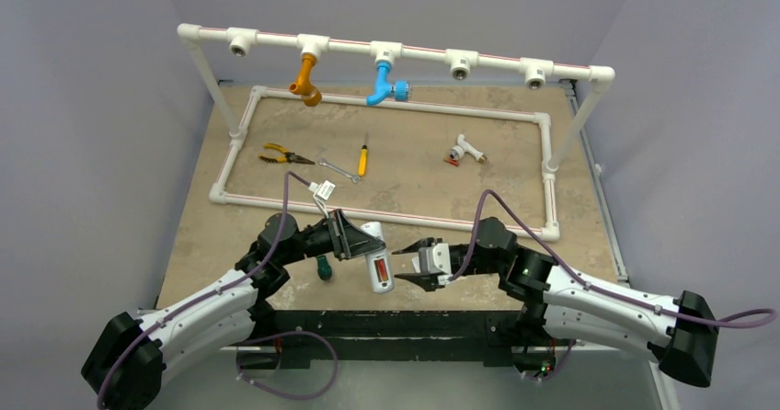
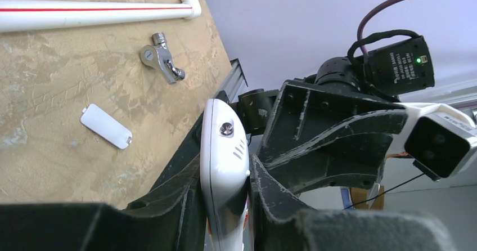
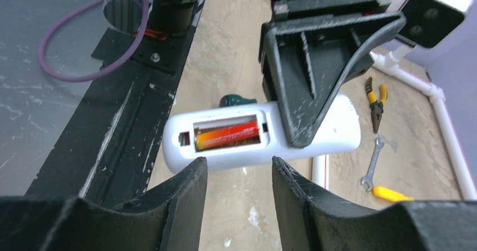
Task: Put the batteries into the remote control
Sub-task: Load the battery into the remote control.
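My left gripper (image 1: pixel 357 238) is shut on the white remote control (image 1: pixel 375 256) and holds it above the table's near edge. Its jaws clamp the remote's sides in the left wrist view (image 2: pixel 222 149). The remote's back faces my right gripper, and its battery bay is uncovered. One red-orange battery (image 3: pixel 228 135) lies in the bay; I cannot tell whether a second one lies beside it. My right gripper (image 3: pixel 239 178) is open and empty, its fingertips just short of the remote (image 3: pixel 259 133) and level with the bay. It sits to the right of the remote in the top view (image 1: pixel 407 265).
The white battery cover (image 2: pixel 106 126) lies on the table near a shiny metal fitting (image 2: pixel 160 57). A green-handled screwdriver (image 1: pixel 323 267) lies under the left arm. Pliers (image 1: pixel 281 155), a wrench (image 1: pixel 338 169), a yellow screwdriver (image 1: pixel 363 159) and a white T-fitting (image 1: pixel 469 149) lie inside the white pipe frame (image 1: pixel 386 215).
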Motion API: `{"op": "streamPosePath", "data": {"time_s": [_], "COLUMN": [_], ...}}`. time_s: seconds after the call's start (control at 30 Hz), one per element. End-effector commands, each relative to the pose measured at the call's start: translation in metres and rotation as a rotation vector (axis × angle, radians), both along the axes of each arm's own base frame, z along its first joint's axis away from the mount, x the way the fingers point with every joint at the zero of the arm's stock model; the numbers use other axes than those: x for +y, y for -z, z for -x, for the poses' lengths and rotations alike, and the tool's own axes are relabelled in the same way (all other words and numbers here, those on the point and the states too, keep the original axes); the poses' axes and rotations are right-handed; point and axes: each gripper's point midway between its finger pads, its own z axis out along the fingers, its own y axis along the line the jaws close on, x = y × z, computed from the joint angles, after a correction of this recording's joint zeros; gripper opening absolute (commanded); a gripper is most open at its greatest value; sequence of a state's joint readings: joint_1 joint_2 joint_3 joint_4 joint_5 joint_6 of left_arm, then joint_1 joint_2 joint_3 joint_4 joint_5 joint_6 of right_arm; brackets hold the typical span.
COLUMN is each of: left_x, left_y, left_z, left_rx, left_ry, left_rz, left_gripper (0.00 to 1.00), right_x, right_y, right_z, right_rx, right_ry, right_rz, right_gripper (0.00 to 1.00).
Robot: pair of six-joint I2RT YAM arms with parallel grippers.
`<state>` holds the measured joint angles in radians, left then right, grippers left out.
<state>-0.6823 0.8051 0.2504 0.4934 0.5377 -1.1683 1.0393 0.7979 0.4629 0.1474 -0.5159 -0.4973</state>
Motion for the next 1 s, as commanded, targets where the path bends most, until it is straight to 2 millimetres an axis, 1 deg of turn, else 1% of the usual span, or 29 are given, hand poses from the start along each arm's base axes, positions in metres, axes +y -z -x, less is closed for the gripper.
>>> {"op": "streamPosePath", "data": {"time_s": [0.0,0.07,0.2,0.43,0.53,0.73,0.97], "left_x": [-0.003,-0.003,-0.003,-0.003,-0.003,-0.003,-0.002], "left_y": [-0.033,-0.033,-0.033,-0.031,-0.031,-0.031,-0.031], "left_z": [0.001,0.001,0.001,0.001,0.000,0.001,0.002], "left_rx": [-0.081,-0.082,-0.083,-0.081,-0.080,-0.082,-0.083], "left_ry": [0.014,0.015,0.015,0.016,0.013,0.016,0.013], "left_rz": [0.077,0.076,0.076,0.074,0.073,0.075,0.077], "left_gripper": [0.00,0.00,0.00,0.00,0.00,0.00,0.00], "right_x": [0.016,0.020,0.027,0.038,0.043,0.047,0.047], "right_y": [-0.052,-0.059,-0.065,-0.056,-0.053,-0.048,-0.041], "right_z": [0.000,-0.001,-0.002,0.003,0.007,0.003,-0.005], "right_rx": [-0.033,-0.029,-0.022,-0.020,-0.025,-0.047,-0.076], "right_ry": [-0.037,-0.041,-0.042,-0.051,-0.061,-0.034,0.003], "right_rz": [-0.132,-0.161,-0.186,-0.172,-0.162,-0.145,-0.119], "right_gripper": [0.45,0.45,0.43,0.33,0.30,0.29,0.29]}}
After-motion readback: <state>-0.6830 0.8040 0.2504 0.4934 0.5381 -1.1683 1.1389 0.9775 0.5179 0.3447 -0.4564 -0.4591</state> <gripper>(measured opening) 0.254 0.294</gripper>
